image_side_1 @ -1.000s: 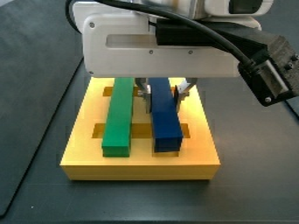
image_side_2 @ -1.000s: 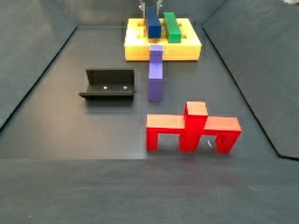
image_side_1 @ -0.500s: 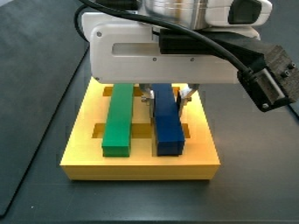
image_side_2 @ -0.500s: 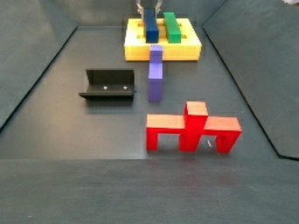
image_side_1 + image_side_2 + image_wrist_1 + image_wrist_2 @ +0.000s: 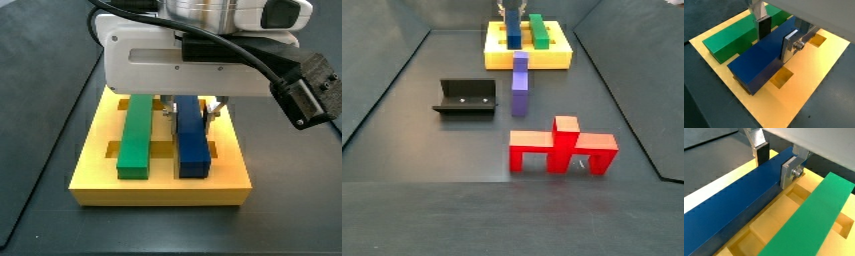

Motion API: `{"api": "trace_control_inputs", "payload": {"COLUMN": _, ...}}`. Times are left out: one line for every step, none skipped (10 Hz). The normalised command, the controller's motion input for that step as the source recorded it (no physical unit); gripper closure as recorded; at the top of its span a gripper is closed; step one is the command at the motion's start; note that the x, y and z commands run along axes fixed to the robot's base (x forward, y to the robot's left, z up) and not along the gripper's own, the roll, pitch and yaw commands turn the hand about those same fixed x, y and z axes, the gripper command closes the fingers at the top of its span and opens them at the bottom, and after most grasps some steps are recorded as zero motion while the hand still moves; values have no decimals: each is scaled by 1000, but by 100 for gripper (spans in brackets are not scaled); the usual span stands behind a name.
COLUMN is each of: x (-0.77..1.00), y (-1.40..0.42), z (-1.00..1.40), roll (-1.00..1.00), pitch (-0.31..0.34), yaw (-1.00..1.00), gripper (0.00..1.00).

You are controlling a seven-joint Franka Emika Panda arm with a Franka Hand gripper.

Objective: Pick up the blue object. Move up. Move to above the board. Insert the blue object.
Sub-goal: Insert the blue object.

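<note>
While your claw (image 5: 776, 31) straddles the blue object (image 5: 767, 56), its plates flank the bar's sides. That bar lies on the board (image 5: 807, 90) beside the green bar (image 5: 734, 37); whether it's clamped, you cannot tell.

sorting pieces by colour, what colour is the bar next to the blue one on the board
Green bar, clearest in a side view; gripper straddles the blue object.

End effector (image 5: 775, 34) low, fingers slightly parted.

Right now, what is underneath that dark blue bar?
The blue object, with the gripper astride it, lies on the board beside the green bar. The groove below is covered.
</note>
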Motion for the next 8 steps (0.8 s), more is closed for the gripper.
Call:
{"api": "trace_control_inputs", "payload": {"x": 0, "y": 80, "z": -283, "roll": -16, "pitch": 0, "yaw": -26, "gripper": 100}}
{"api": "trace_control_inputs", "payload": {"x": -17, "y": 91, "z": -243, "roll": -31, "pitch": 0, "yaw": -60, "gripper": 100}}
{"api": "trace_control_inputs", "payload": {"x": -197, "y": 0, "z": -157, "roll": -57, "pitch": 0, "yaw": -37, "gripper": 100}}
{"api": "trace_control_inputs", "payload": {"x": -186, "y": 0, "z": -163, "roll": -79, "pitch": 0, "yaw": -111, "gripper": 100}}
{"api": "trace_control_inputs", "payload": {"x": -286, "y": 0, "z": -197, "roll": -99, "pitch": 0, "yaw": -246, "gripper": 100}}
{"api": "trace_control_inputs", "payload": {"x": -151, "y": 0, "z": -183, "roll": -69, "pitch": 0, "yaw": -163, "gripper": 100}}
{"api": "trace_control_inputs", "payload": {"x": 0, "y": 0, "z": -69, "roll": 0, "pitch": 0, "yaw": 0, "gripper": 100}}
{"api": "trace_control_inputs", "payload": {"x": 0, "y": 0, "z": 0, "roll": 0, "pitch": 0, "yaw": 0, "gripper": 100}}
